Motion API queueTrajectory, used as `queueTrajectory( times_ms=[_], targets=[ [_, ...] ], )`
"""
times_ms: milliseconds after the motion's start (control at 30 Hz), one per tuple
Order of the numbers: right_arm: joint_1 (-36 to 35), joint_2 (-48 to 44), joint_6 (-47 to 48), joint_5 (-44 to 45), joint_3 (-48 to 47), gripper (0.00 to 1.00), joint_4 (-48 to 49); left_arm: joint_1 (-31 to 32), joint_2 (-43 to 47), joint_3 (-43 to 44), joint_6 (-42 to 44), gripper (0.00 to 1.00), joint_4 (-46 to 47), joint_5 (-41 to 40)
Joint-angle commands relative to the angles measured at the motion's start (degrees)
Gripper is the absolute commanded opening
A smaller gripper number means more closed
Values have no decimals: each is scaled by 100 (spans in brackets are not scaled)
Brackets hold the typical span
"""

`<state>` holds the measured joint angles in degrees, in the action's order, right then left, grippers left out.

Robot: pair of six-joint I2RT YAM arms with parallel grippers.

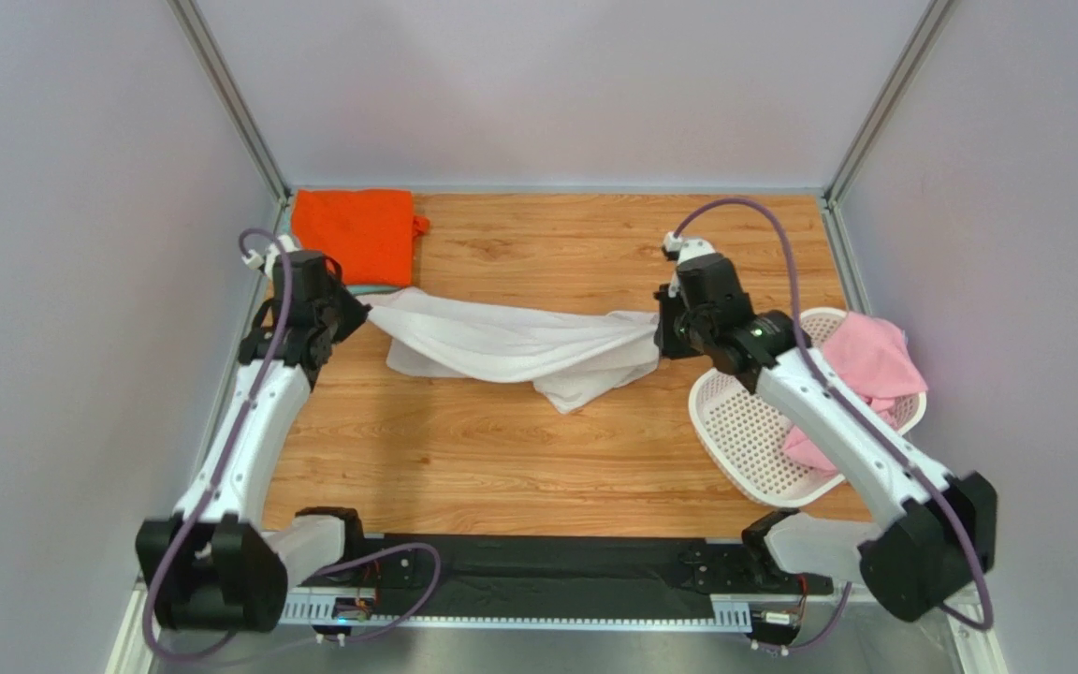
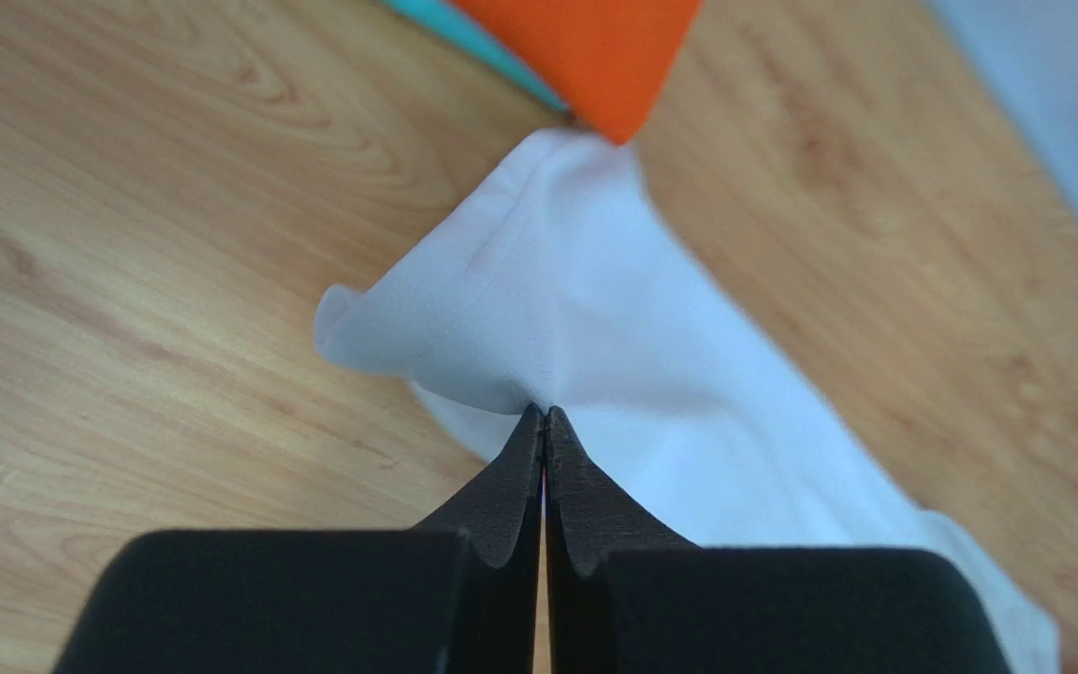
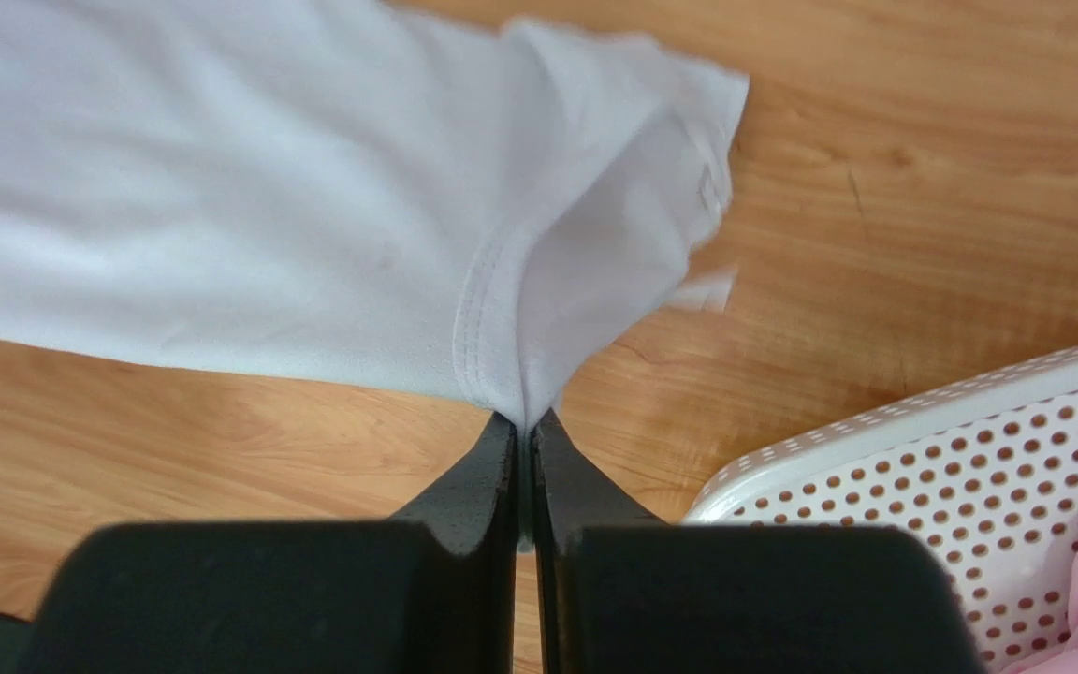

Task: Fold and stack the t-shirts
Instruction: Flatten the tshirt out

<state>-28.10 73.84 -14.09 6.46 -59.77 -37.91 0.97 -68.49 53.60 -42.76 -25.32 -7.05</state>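
A white t-shirt (image 1: 510,344) hangs stretched between my two grippers above the wooden table, sagging in the middle with a fold touching the wood. My left gripper (image 1: 351,302) is shut on its left end; in the left wrist view (image 2: 545,412) the cloth (image 2: 601,309) is pinched at the tips. My right gripper (image 1: 662,330) is shut on its right end; in the right wrist view (image 3: 522,419) it pinches a hemmed edge (image 3: 475,323). A folded orange t-shirt (image 1: 355,232) lies at the back left, with a teal edge (image 2: 482,35) under it. A pink t-shirt (image 1: 861,368) lies in the basket.
A white perforated laundry basket (image 1: 749,428) stands upright at the right, just beside my right arm; its rim shows in the right wrist view (image 3: 924,421). Grey walls close in the table on three sides.
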Motion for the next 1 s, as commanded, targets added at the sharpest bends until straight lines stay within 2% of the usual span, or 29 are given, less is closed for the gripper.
queueTrajectory(
  times_ms=[0, 100, 133, 233, 467, 600, 700, 800, 967],
  targets=[
    [-20, -914, 37, -328, -500, 0, -146, -36, 1263, 10, -179, 0, -192, -51],
    [-29, -1547, 169, -558, -903, 0, -190, -36, 2125, 333, -180, 0, -534, -323],
    [-29, -1827, 169, -567, -1027, 0, -260, -36, 2425, 683, -145, 0, -1023, -358],
    [-29, -2171, 135, -865, -1596, 0, -418, -36, 2787, 1256, -109, 0, -1447, -359],
    [-20, -2910, -15, -2191, -2644, 0, -796, -36, 3754, 2854, 49, 0, -2073, -464],
    [-29, -3218, -173, -2500, -2812, 0, -823, -36, 3878, 3445, 163, 0, -2529, -569],
    [-29, -3236, -358, -2378, -2708, 0, -814, -36, 3852, 3464, 198, 0, -2688, -648],
    [-29, -2982, -480, -2018, -2479, 0, -823, -36, 3668, 3105, 163, 0, -2715, -762],
    [6, -1806, -560, -1123, -2022, 0, -674, -36, 2597, 2086, 67, 0, -2461, -1131]
  ],
)
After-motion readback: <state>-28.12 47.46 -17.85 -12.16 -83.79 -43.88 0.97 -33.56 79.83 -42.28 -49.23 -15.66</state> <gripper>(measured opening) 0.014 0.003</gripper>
